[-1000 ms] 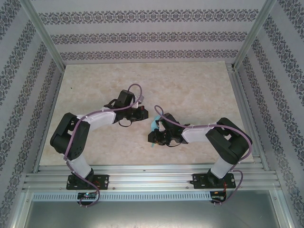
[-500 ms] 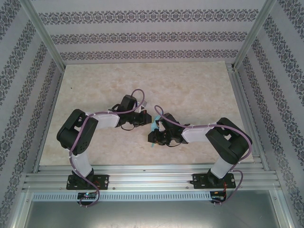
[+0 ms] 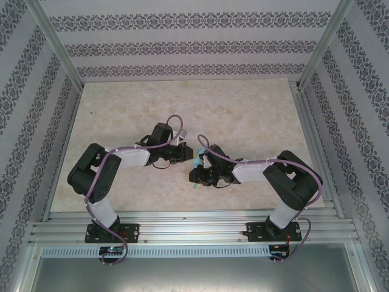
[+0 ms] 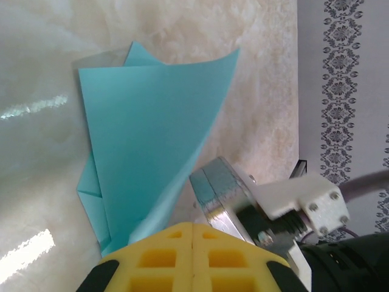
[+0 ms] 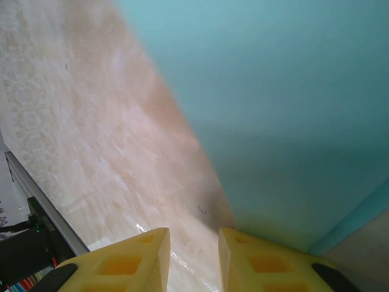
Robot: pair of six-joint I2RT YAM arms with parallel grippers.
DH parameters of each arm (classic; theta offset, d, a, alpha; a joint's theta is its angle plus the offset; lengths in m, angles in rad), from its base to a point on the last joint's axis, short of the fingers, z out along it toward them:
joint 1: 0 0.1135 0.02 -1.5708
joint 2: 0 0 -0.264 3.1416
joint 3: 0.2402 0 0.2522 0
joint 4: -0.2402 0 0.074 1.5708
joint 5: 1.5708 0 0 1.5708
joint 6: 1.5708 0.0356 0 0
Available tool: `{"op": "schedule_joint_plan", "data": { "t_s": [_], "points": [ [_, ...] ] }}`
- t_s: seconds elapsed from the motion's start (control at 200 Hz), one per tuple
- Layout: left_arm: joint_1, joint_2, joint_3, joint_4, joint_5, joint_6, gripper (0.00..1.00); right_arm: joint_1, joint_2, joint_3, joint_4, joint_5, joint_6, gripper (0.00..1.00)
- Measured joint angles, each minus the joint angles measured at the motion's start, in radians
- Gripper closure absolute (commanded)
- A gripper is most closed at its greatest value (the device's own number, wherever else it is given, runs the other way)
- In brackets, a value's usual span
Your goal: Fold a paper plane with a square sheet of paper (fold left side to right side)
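Observation:
The turquoise sheet of paper point(image 4: 152, 134) lies on the table partly folded, with layered creases at its left edge and one broad flap lifted off the surface. In the top view only slivers of the sheet point(image 3: 195, 162) show between the two grippers at mid-table. My left gripper point(image 4: 193, 226) is shut, jaws pressed together with nothing between them, right at the base of the raised flap. My right gripper point(image 5: 193, 237) is open at the edge of the sheet. The raised flap point(image 5: 292, 109) leans over its right finger point(image 5: 255, 255).
The right arm's grey and white wrist hardware point(image 4: 243, 194) sits close to the right of my left fingers. The marble-look tabletop point(image 3: 243, 115) stretches behind both arms. Aluminium rails point(image 3: 194, 222) run along the near edge, and patterned walls enclose the sides.
The left arm has swung in toward the paper, bringing its gripper down and right, close to the right gripper. The right arm has stayed in place.

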Motion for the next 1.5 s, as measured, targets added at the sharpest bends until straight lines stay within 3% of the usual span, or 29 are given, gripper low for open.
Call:
{"op": "schedule_joint_plan", "data": {
  "t_s": [0.25,0.964,1.149,1.294,1.499],
  "points": [
    [-0.015,-0.005,-0.008,0.006,0.022,-0.002,1.00,0.000,0.000,0.002,-0.003,-0.001,-0.002,0.71],
    [-0.060,0.188,0.039,0.007,-0.027,0.022,1.00,-0.006,0.003,0.006,-0.006,-0.013,0.011,0.70],
    [-0.061,0.188,0.043,-0.006,-0.034,0.039,1.00,-0.012,-0.035,-0.006,-0.023,0.005,-0.002,0.63],
    [-0.066,0.188,0.048,-0.021,-0.042,0.055,1.00,-0.076,-0.190,-0.038,-0.122,0.039,-0.011,0.60],
    [-0.070,0.188,0.057,-0.040,-0.053,0.062,1.00,-0.216,-0.333,-0.040,-0.123,0.046,-0.033,0.74]
  ]
}}
